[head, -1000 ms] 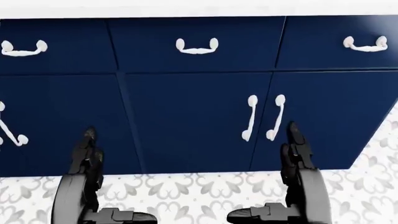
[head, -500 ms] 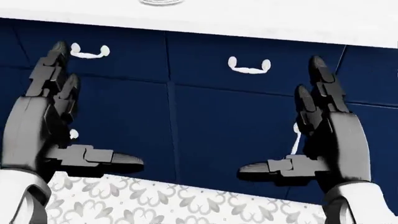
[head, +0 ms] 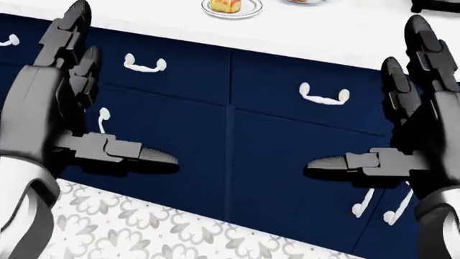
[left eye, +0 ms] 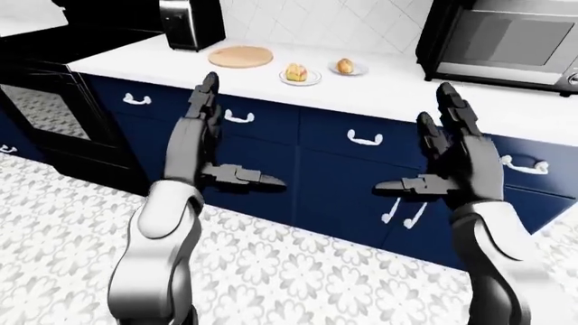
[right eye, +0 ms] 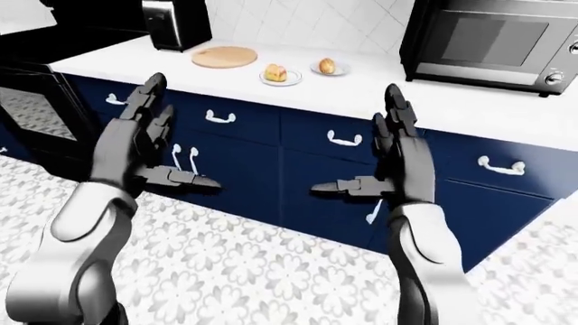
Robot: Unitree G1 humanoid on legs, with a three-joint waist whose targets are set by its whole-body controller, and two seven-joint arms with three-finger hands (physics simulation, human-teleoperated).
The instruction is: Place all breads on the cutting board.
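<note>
Left robot hand (left eye: 212, 135) and right robot hand (left eye: 452, 159) both spread, empty; two breads (left eye: 295, 72) (left eye: 345, 65) on plates, round cutting board (left eye: 240, 55) bare: nothing placed yet.

Three head-mounted views toward blue cabinets (left eye: 334, 162)
</note>
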